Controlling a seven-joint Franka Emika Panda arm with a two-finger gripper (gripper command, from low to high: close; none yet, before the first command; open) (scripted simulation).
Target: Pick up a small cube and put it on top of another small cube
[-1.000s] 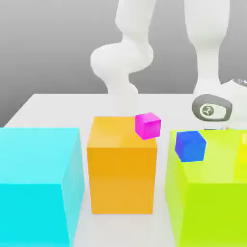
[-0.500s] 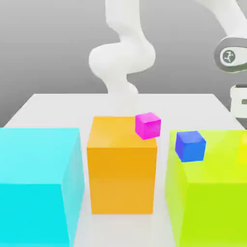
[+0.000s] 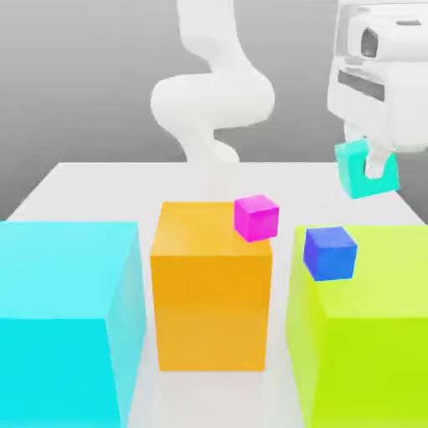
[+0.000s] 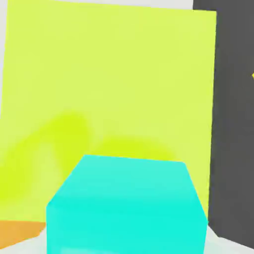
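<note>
Exterior view: the white, smooth-shelled gripper hangs high at the exterior view's right, its fingers clamped on one small teal cube, which is lifted clear above the lime block and tilted. All the solids are plain, matte, flat-coloured boxes with sharp edges. Three are small cubes: the teal one in the air, a magenta cube sitting at the right edge of the orange block's top, and a blue cube at the near left corner of the lime block's top. Three are big blocks in a row on the pale grey table: cyan, orange, lime. From the hand view, the teal cube sits close under the camera, with the lime block's flat top below it and a sliver of orange at the edge.
</note>
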